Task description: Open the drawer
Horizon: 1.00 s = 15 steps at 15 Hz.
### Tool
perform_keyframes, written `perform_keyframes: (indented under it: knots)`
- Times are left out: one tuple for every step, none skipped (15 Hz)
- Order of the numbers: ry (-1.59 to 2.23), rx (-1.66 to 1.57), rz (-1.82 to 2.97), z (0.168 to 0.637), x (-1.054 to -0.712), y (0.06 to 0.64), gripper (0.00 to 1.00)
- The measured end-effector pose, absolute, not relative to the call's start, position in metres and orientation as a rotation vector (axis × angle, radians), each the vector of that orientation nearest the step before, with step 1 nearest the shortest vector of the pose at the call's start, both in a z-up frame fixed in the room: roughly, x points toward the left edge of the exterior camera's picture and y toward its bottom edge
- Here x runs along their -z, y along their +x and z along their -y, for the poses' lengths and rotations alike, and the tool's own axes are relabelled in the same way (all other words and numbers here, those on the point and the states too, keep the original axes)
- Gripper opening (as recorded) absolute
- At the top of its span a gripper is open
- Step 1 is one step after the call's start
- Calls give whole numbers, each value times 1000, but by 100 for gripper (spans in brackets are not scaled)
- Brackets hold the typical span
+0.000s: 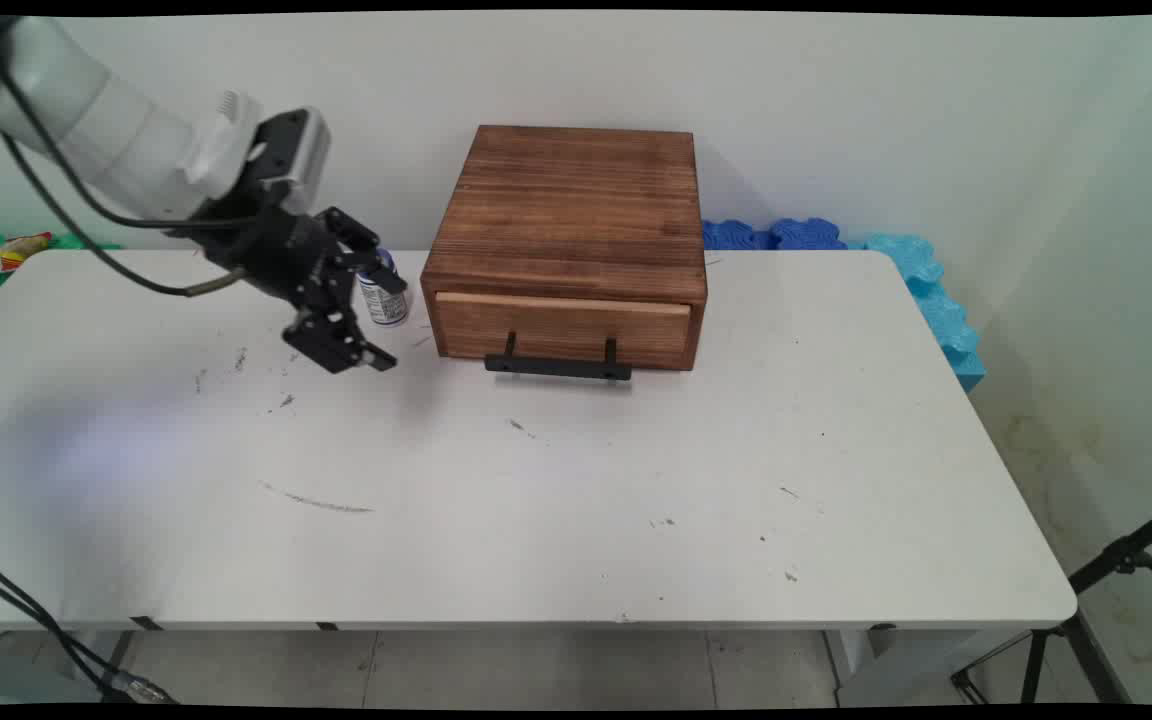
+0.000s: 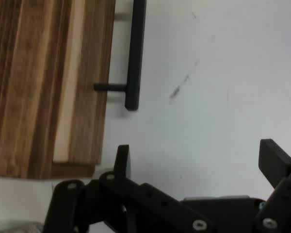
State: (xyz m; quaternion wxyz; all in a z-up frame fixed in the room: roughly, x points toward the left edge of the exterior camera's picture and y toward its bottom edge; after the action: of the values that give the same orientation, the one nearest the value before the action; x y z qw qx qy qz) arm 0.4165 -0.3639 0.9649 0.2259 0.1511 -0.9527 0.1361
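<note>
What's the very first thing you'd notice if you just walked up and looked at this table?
The wooden box at the back of the white table, with one shut drawer and a black handle. Left of it hangs the black gripper, fingers apart and empty. A small can stands just behind it, beside the box.

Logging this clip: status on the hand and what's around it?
Hand open, empty, above the table. Small can just behind it. Wooden drawer box to its right, drawer shut, black handle clear.
</note>
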Motion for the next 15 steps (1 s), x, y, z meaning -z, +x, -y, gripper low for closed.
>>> perform_keyframes:
  knots:
    - [419, -377, 2625, 367, -962, 409, 100]
    - [421, -380, 2622, 371, -960, 402, 100]
    - [425, -381, 2620, 374, -957, 395, 100]
    - [428, -383, 2618, 376, -954, 388, 100]
    - [433, -385, 2616, 380, -950, 381, 100]
    - [435, -386, 2615, 383, -945, 374, 100]
    - [438, -387, 2613, 386, -941, 368, 100]
    - [441, -389, 2613, 388, -939, 365, 100]
    - [444, -391, 2611, 391, -935, 360, 100]
    - [448, -393, 2610, 394, -930, 354, 100]
    - [452, -395, 2609, 396, -926, 349, 100]
    - [456, -397, 2609, 400, -921, 343, 100]
    - [461, -400, 2609, 403, -916, 337, 100]
    - [464, -402, 2609, 405, -912, 333, 100]
    - [467, -403, 2609, 407, -909, 330, 100]
